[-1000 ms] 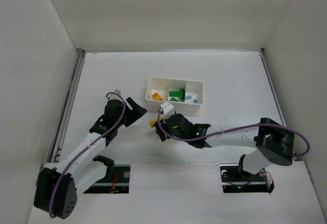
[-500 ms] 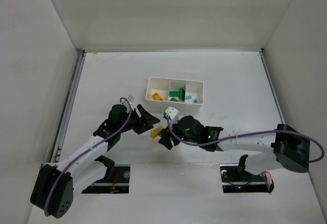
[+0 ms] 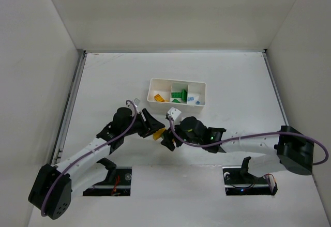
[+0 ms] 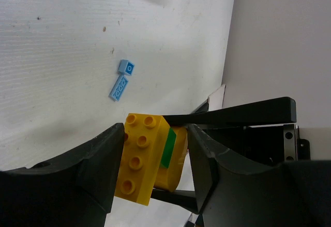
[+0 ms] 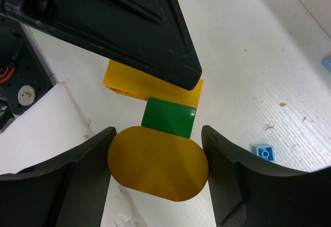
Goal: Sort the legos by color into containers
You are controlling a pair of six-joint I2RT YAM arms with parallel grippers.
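White worktop (image 3: 232, 77), pale walls on three sides. Long white tray (image 3: 177, 80) sits mid-surface. Its left compartment holds an orange-yellow brick (image 3: 159, 98), the middle one green bricks (image 3: 178, 95), the right one pale blue bits (image 3: 195, 100).

Step in hand, as I judge it: splitting a joined stack so its parts can be sorted. The stack hangs between my two wrists, on the near side of the tray, and looks clear of the surface.
- My right fingers (image 5: 88, 165) clamp the rounded yellow brick (image 5: 158, 162) from both sides.
- A green brick (image 5: 169, 117) is stuck to it, and a studded yellow brick (image 4: 139, 157) is stuck to the green one.
- My left fingers (image 4: 111, 144) stand narrow, one on each side of the studded yellow brick. I cannot tell whether both press on it.

Next move calls for a firm left hold, then a peel at the seam rather than a straight tug. Green must come free of both yellows.

Two small blue bricks (image 4: 119, 88) lie loose on the worktop beyond the stack, just beside each other.

Hard to make out:
- From above, the wrists cover most of the stack.
- The seams between bricks are hidden.
- The loose blue bricks do not show from above.
- The left wrist view cuts the tray down to a corner.
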